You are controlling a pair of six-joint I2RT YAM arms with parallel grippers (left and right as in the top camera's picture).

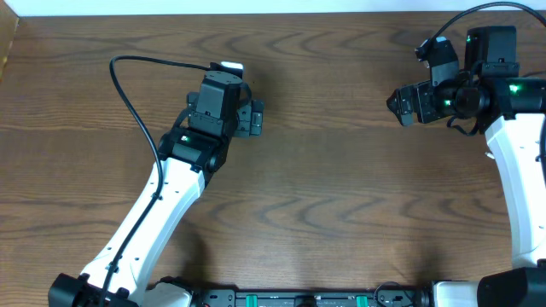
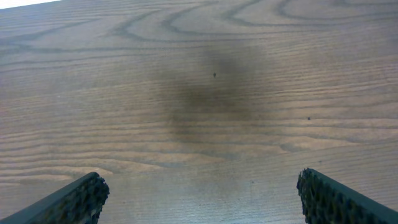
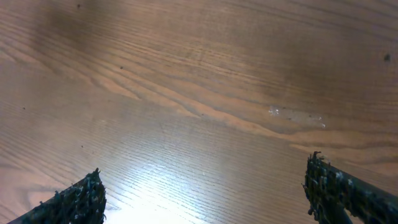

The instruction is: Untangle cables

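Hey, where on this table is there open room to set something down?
The table is bare across the whole middle, between the left claw and the right claw. It is bare under each claw too.

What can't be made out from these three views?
- Loose cables: none shows in any view, so where they lie cannot be told.
- Overhead: small white piece at the tip of the left arm, too small to identify.
- Overhead: right arm cut off by the right edge.
- Wrist views: left gripper and right gripper show fingertips only; the bottom edge cuts off the rest.
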